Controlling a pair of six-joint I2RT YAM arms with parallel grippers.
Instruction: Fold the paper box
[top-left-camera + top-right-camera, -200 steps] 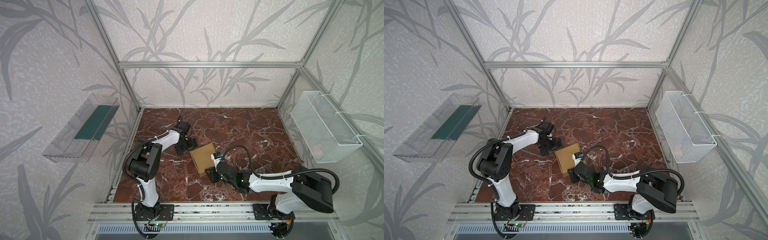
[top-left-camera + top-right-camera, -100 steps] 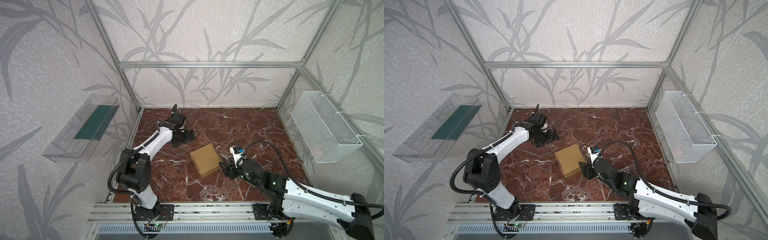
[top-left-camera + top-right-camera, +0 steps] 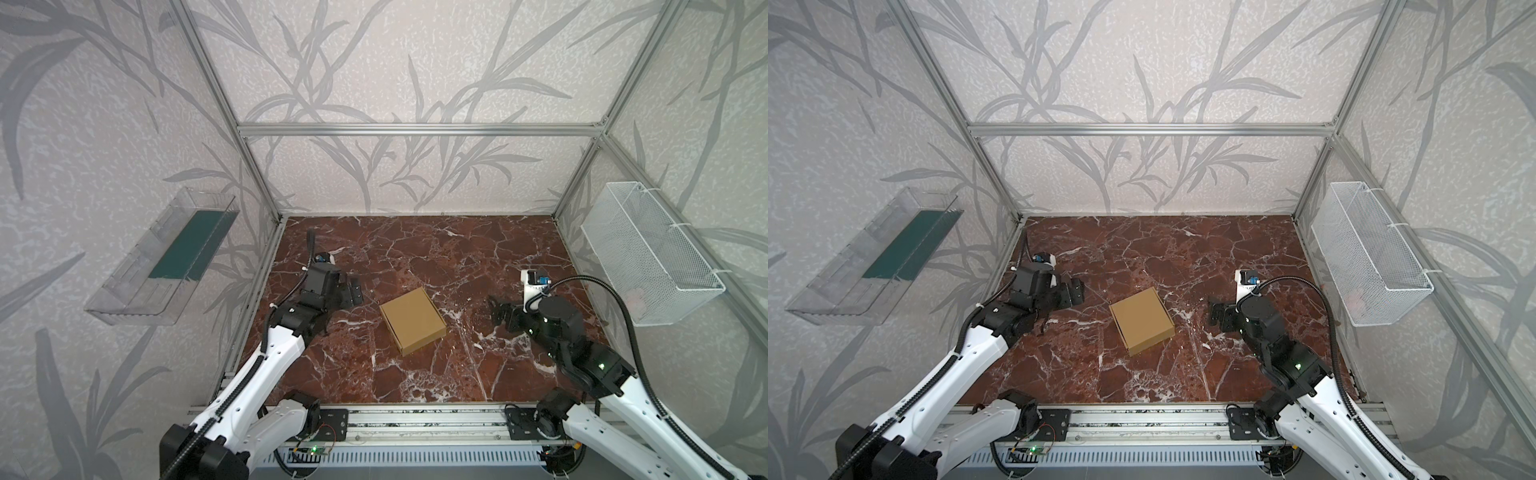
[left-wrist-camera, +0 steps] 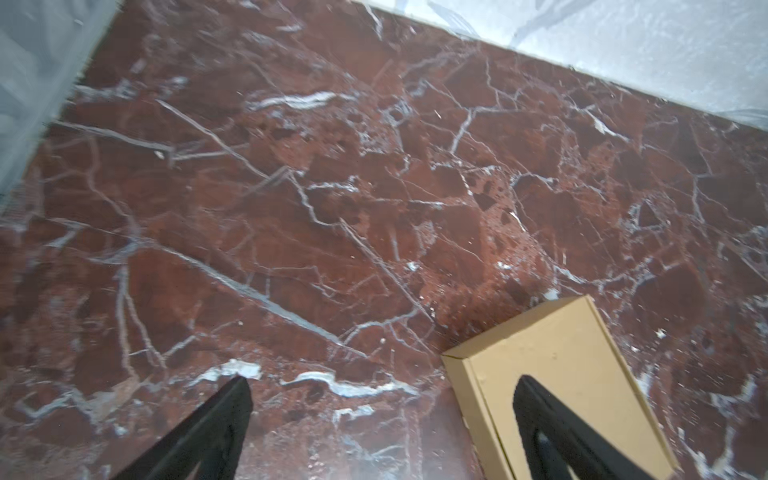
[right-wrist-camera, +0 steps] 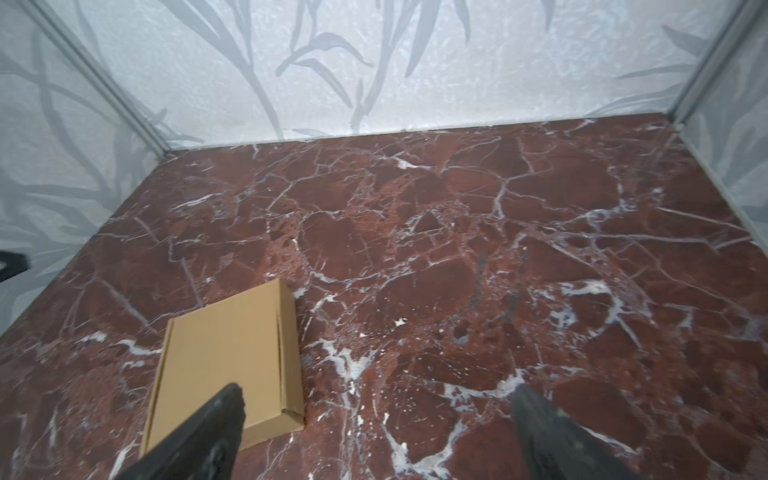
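Note:
The paper box [image 3: 412, 321] [image 3: 1142, 321] is a closed, shallow tan cardboard mailer. It lies flat and skewed in the middle of the red marble floor, with nothing touching it. My left gripper [image 3: 355, 292] [image 3: 1076, 291] hovers open to the box's left, a short gap away. In the left wrist view its jaws [image 4: 383, 380] stand wide over bare floor, with the box [image 4: 561, 374] beyond one finger. My right gripper [image 3: 496, 313] [image 3: 1214, 313] is open and empty to the box's right. The right wrist view [image 5: 377, 388] shows the box [image 5: 228, 353] off to one side.
A clear plastic tray [image 3: 174, 257] holding a green sheet hangs on the left wall. A white wire basket [image 3: 648, 253] hangs on the right wall. An aluminium rail [image 3: 415, 424] runs along the front edge, and frame posts stand at the back corners.
My right gripper has opened and drawn back to the right, away from the box's near corner. The left arm has pulled away to the left. The box has stayed put.

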